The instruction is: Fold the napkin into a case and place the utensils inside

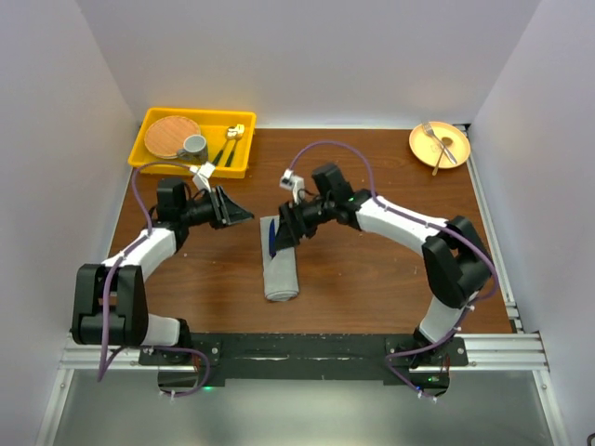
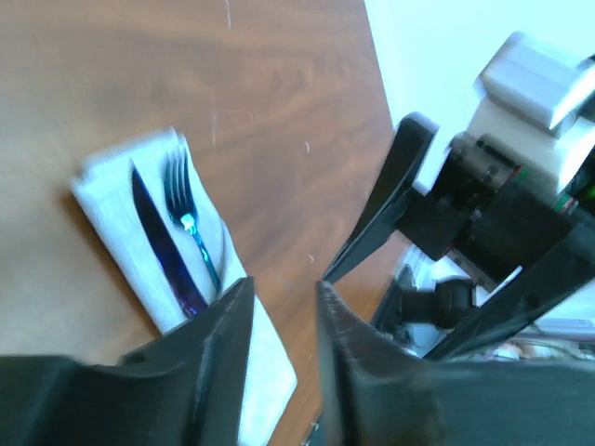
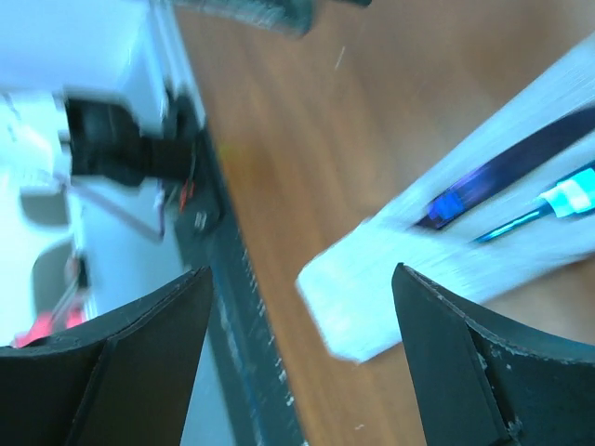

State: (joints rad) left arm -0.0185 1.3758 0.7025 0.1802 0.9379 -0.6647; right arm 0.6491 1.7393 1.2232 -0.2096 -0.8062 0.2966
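The case lay mid-way across the worktop, blue utensils tucked in its far end. Right claw stood wide over it; left claw, narrowly parted and empty, hung just left.

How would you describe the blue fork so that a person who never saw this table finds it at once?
Near the middle of the brown table lies a narrow folded grey napkin. The fork lies at its far end, beside a dark blue knife. It alone has dark tines on a slim bright-blue handle.
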